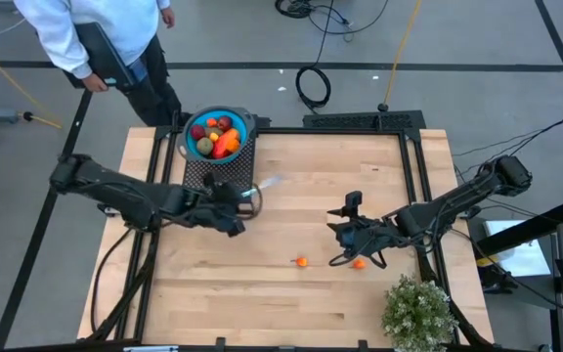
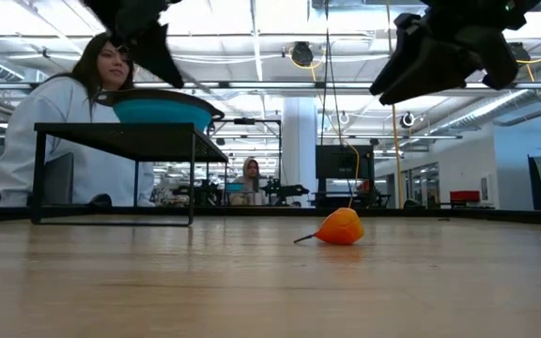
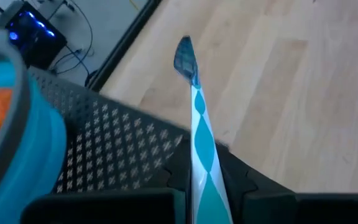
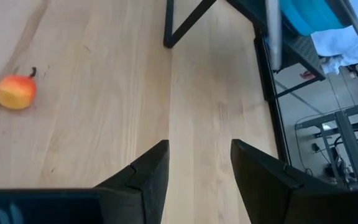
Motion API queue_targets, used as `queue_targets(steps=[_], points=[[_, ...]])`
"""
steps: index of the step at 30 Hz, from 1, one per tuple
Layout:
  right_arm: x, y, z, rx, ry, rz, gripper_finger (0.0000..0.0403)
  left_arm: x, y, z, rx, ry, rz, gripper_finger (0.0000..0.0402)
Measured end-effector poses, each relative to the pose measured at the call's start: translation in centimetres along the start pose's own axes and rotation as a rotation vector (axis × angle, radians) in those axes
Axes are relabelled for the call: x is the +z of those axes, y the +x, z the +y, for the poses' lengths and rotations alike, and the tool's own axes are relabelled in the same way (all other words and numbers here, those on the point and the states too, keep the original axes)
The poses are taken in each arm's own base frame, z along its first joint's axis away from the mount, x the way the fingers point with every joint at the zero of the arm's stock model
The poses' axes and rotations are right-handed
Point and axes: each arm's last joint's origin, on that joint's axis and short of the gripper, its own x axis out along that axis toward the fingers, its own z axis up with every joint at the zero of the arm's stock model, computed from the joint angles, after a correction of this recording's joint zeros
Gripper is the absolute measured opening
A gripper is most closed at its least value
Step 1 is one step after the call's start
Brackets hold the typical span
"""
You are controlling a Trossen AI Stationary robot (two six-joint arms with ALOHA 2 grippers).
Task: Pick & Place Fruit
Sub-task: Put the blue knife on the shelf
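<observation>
1. High view: at the upper left of the frame a person (image 1: 86,29) in a white top is standing beside the wooden table (image 1: 291,284).
2. Left of the middle, the left gripper (image 1: 245,200) is clenching a thin silvery-blue spoon (image 1: 265,184), and the spoon is pointing toward the upper right.
3. In the left wrist view the spoon (image 3: 197,130) is sticking out from between the dark fingers, over the edge of a black mesh stand (image 3: 117,149).
4. Just above the left gripper in the high view, a blue bowl (image 1: 193,146) is sitting on the black mesh stand (image 1: 225,168), at the top edge of the table.
5. Most of the fruit (image 1: 218,137) is lying inside that bowl, red, orange and yellow pieces all together.
6. Below the middle of the frame, one tiny orange fruit (image 1: 301,261) is lying alone on the bare wood.
7. A bit to the right, a second tiny orange fruit (image 1: 359,263) is lying just below the right gripper (image 1: 335,231).
8. The right gripper is holding nothing, and in the right wrist view its fingers (image 4: 145,171) are standing apart over bare wood.
9. In the lower right corner a bushy green plant (image 1: 418,313) is sitting on the table.
</observation>
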Motion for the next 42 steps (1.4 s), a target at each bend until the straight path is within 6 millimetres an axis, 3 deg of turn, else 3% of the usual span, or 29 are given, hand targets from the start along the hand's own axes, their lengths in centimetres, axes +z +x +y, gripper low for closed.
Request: queue_targets(steps=[9,16,23,32,42], points=[[0.4,0.0,0.0,0.02,0.023,-0.034,0.016,-3.3,-1.2,2.5,-0.041,-0.047,-0.058,0.002],[0.4,0.0,0.0,0.02,0.043,-0.033,0.016,-5.4,-1.9,3.7,-0.086,-0.044,-0.067,0.0051],[0.4,0.0,0.0,0.02,0.049,-0.033,0.016,-6.4,-2.8,4.8,-0.117,-0.001,-0.1,0.002],[0.4,0.0,0.0,0.021,0.069,-0.034,0.016,-8.6,-3.0,6.4,-0.096,-0.011,-0.076,0.0057],[0.8,0.0,0.0,0.041,0.092,-0.07,0.016,-9.4,-2.8,8.0,-0.06,-0.01,-0.032,0.0025]])
